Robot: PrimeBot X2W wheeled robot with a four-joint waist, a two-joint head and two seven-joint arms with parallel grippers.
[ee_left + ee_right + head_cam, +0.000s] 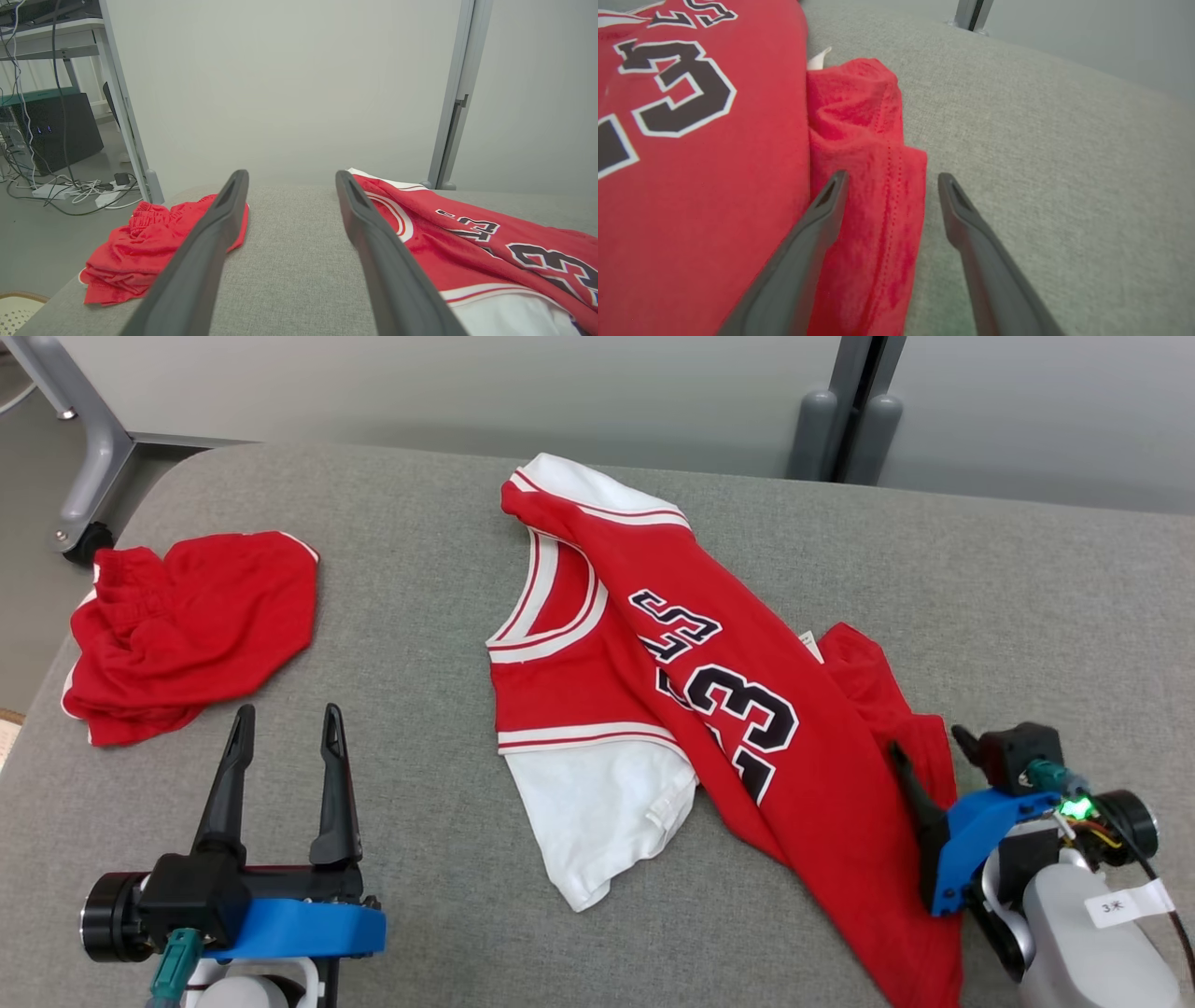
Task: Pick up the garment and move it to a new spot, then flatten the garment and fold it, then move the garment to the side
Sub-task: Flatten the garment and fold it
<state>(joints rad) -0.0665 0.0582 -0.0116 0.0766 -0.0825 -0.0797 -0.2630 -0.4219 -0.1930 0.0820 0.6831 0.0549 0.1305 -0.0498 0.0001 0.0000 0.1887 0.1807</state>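
While jersey [597, 691] lies rumpled, right pincer [892, 176] agape

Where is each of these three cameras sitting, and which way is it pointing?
Head view: on the head, looking down at the jersey and shorts on the grey surface; left gripper and right gripper show.
Left wrist view: facing the wall across the surface; its open fingers show.
Right wrist view: angled down at the jersey's bunched edge; its open fingers show.
Shared: both wrist views catch the jersey's number.
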